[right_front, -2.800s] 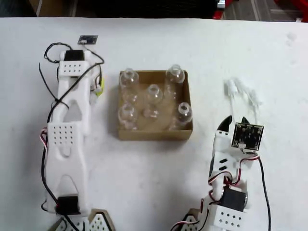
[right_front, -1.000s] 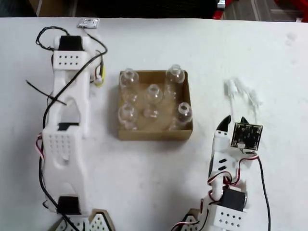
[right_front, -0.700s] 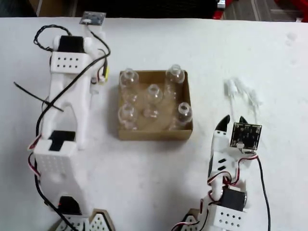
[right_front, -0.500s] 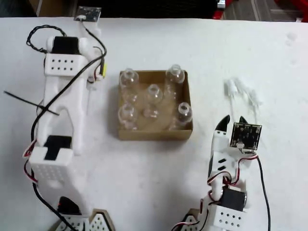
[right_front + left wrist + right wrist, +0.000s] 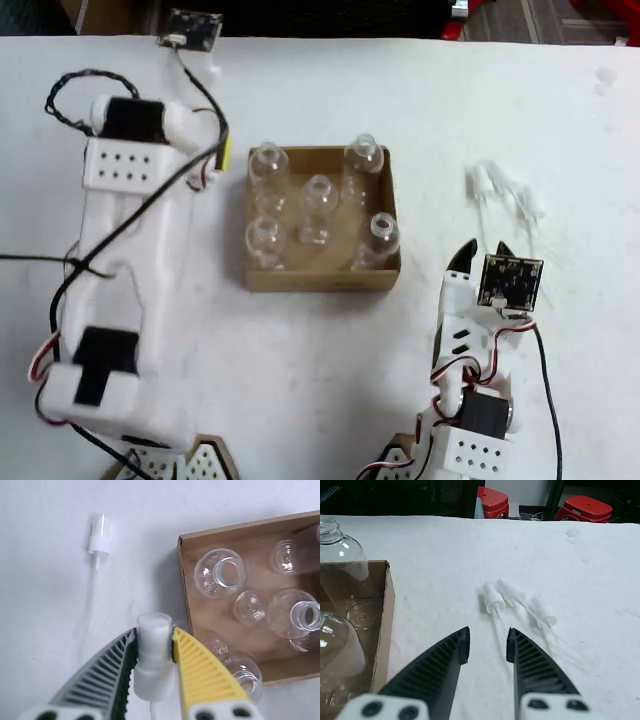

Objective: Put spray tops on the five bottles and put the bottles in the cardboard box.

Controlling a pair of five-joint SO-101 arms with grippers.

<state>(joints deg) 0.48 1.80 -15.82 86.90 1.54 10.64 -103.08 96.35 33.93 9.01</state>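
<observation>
Grip on the left side is firm: the left claw (image 5: 154,631) is clenched on a white spray top (image 5: 152,667), pinched upright between the grey finger (image 5: 100,680) and the yellow finger (image 5: 200,675) and held above the white tabletop (image 5: 40,605). Just off the yellow finger's side sits the cardboard box (image 5: 181,580), its near wall close to the claw. The five clear bottles (image 5: 220,572) stand inside it, necks open and none capped. Farther ahead of the claw, on the grey finger's side, a second spray top (image 5: 99,535) lies flat on the tabletop, its thin tube pointing back toward the claw.

Over at the other arm, the right claw (image 5: 487,642) is released, with its two black fingers spread and nothing between them, low over the tabletop. Just beyond its tips, three spray tops (image 5: 493,597) lie loose in a small cluster, close together, with their tubes trailing toward the claw. The box is off to this claw's left, apart from it.
</observation>
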